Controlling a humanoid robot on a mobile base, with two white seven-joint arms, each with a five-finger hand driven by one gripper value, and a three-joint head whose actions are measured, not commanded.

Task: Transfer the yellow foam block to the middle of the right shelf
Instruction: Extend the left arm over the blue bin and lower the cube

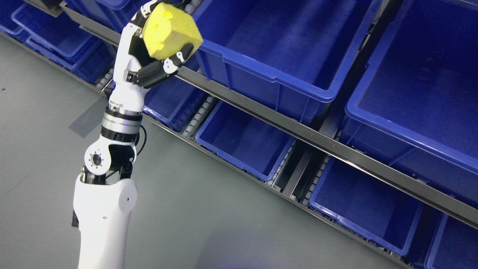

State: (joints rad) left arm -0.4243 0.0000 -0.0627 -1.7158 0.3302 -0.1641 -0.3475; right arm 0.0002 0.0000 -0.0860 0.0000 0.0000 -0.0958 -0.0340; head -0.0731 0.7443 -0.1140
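A grey floor [209, 209] runs beneath a metal shelf rack [298, 130] lined with blue bins [276, 48]. The yellow foam block [170, 30] sits high at the picture's top, over the near corner of an upper bin, clamped in the left hand [157, 48], whose black fingers [175, 61] curl under and around it. The white arm [104, 209] rises from the lower left.

One yellow foam block [170, 30], one robot arm [112, 157], and many blue bins [276, 56].
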